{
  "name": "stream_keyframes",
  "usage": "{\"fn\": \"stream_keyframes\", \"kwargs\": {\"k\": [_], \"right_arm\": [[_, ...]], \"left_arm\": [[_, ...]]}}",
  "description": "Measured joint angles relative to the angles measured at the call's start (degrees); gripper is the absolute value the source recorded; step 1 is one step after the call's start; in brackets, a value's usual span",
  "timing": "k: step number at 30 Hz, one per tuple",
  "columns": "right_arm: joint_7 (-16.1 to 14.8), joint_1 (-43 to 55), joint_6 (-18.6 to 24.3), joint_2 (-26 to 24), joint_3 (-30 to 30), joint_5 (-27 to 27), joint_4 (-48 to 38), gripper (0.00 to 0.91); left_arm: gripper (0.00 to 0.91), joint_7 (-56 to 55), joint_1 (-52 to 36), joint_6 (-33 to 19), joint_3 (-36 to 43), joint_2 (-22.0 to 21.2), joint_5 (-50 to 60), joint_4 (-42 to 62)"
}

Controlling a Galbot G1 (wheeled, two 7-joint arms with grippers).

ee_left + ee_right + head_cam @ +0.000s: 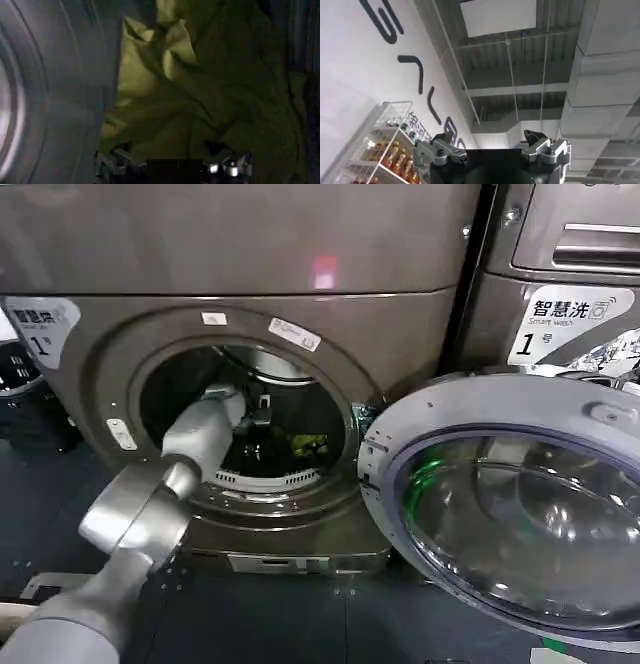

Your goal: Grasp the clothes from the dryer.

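Observation:
The dryer [400, 324] stands in front of me with its round door [520, 504] swung open to the right. A small yellow-green heap of clothes [308, 446] lies low in the steel drum. My left arm reaches through the mouth, and its gripper [262, 412] sits inside the drum just left of the clothes. In the left wrist view the crumpled clothes [200, 85] lie close ahead of the left gripper [170, 162], which is open with its fingers spread and nothing between them. My right gripper [490, 145] is open, empty and pointing up at the ceiling.
The open door juts out over the floor at the right. A neighbouring machine [570, 244] with a silver drawer panel stands behind it. A dark basket [20, 374] sits at the far left. A wire shelf of bottles [390, 145] stands against the wall.

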Motion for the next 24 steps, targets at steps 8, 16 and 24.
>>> {"fn": "stream_keyframes", "kwargs": {"k": [8, 16, 24], "right_arm": [[-0.1, 0.3, 0.1, 0.0, -0.4, -0.3, 0.1, 0.907], [-0.3, 0.2, 0.2, 0.4, -0.3, -0.4, 0.2, 0.907], [-0.4, 0.3, 0.4, 0.5, -0.4, -0.4, 0.2, 0.907]], "left_arm": [[0.907, -0.4, 1.2, 0.8, 0.6, -0.4, -2.3, 0.7], [0.000, 1.3, 1.8, 0.7, 1.0, -0.8, -2.8, 1.1], [0.000, 3.1, 2.0, 0.0, 1.2, -0.8, -2.9, 1.7]]}}
